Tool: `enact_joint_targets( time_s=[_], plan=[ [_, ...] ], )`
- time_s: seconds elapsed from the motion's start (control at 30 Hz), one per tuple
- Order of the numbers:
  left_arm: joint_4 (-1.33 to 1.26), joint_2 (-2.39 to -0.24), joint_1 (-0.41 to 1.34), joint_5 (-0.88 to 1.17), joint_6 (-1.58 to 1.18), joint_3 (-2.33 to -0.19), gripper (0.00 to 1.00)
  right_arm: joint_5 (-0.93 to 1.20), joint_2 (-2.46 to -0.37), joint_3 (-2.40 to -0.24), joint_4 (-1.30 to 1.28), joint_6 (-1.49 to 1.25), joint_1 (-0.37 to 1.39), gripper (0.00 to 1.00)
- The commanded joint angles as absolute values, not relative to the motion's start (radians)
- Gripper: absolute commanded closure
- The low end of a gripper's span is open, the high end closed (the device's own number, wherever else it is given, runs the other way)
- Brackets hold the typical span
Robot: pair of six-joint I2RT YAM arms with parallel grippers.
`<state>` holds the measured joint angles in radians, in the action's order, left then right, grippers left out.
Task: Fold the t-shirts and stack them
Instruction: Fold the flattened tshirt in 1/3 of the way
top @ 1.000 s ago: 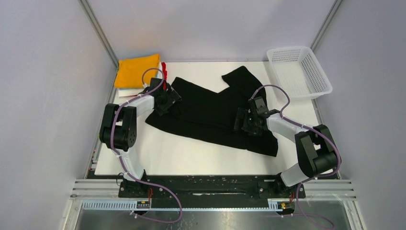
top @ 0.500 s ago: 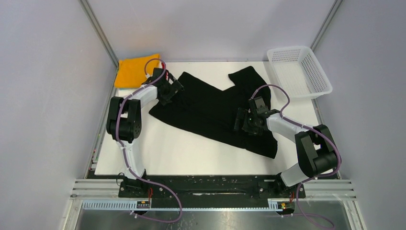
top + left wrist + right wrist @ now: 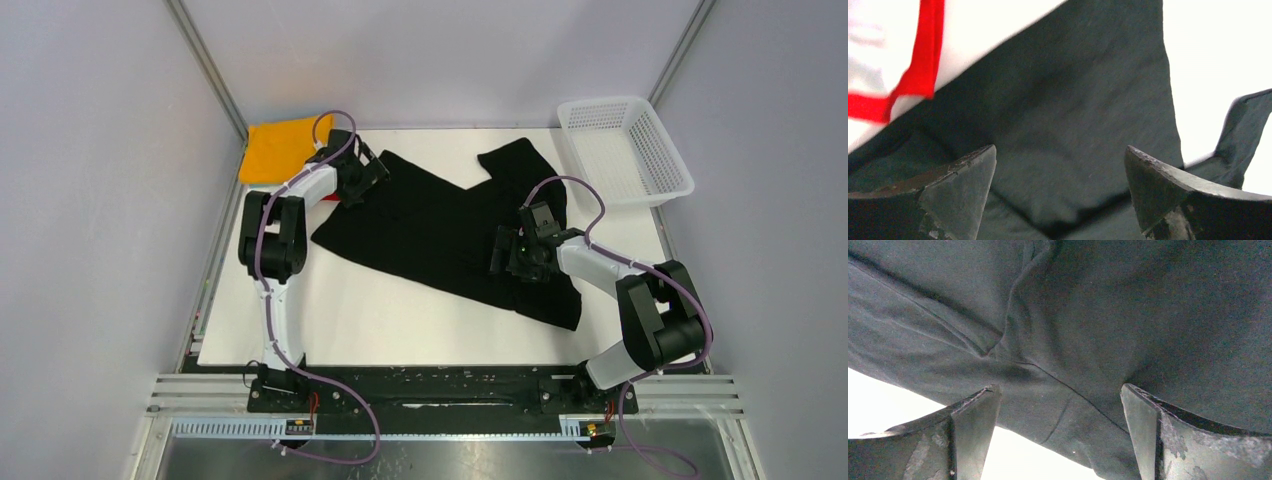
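**A:** Working on which step?

**B:** Spreading out black shirt (image 3: 440, 230); no fold made yet. Lies rumpled on desk (image 3: 380, 320), just left of basket (image 3: 620, 155).

**A:** And the grip?

**B:** Standing apart on both arms, clamping nothing. Hovering with left jaws over corner farthest from basket, by orange stack (image 3: 275, 148); with right jaws low over hem nearer basket.

**A:** Next?

**B:** Likely calls for pinching both edges, then pulling taut. Should steer clear of red trim (image 3: 913, 80).
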<state>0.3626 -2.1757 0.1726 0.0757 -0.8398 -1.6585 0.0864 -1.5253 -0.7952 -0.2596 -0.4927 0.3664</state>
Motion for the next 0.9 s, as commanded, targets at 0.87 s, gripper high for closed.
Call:
enact_joint_targets(
  time_s=[0.87],
  plan=[
    [0.273,-1.681,0.225,0.063,-0.833,-0.850,0.01,0.108,-1.482,-0.719,-0.431,-0.493,0.338,0.02]
  ],
)
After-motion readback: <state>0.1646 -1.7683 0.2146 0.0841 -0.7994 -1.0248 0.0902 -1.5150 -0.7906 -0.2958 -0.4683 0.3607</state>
